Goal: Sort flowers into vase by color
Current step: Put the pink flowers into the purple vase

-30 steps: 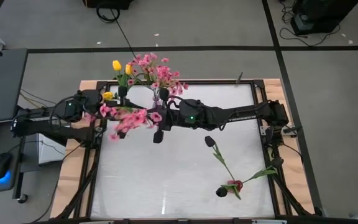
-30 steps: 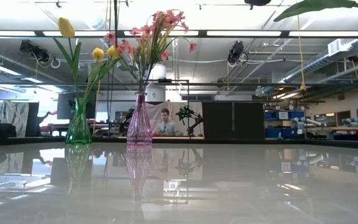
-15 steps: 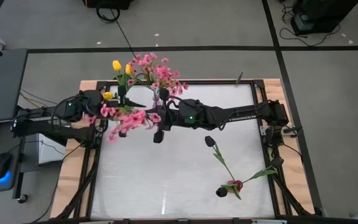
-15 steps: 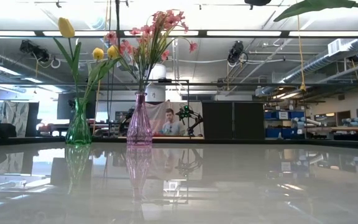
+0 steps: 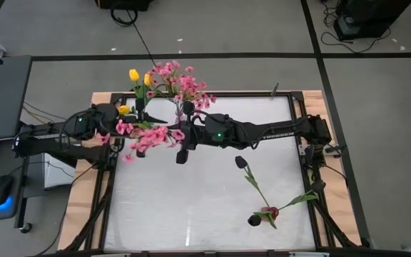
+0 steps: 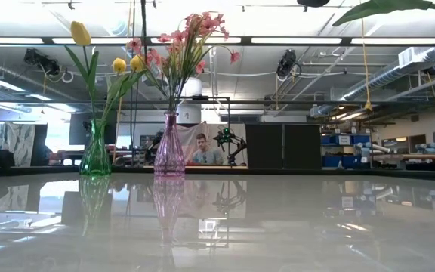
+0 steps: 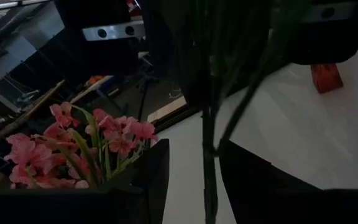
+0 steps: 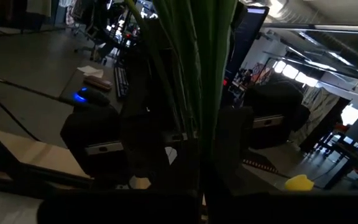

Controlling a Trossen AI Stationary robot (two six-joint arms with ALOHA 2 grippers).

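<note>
While three dark tulips (image 5: 252,187) stand in a red vase on the table's (image 5: 191,207) near right part, my left gripper (image 5: 140,140) is part open around a pink spray (image 5: 148,135) mid-table. My right gripper (image 5: 182,153), fingers closed on that spray's green stems (image 8: 194,68), meets it there, and beyond stand the green vase (image 6: 96,149) of yellow tulips (image 6: 80,33) and the pink vase (image 6: 170,148) of pink sprays (image 6: 191,34).

Two vases stand side by side at the table's (image 5: 205,214) far edge, one vase (image 6: 96,149) left of the other vase (image 6: 169,147); flowers (image 5: 262,196) stand in a third vase near the table's right front; both arms meet mid-table.
</note>
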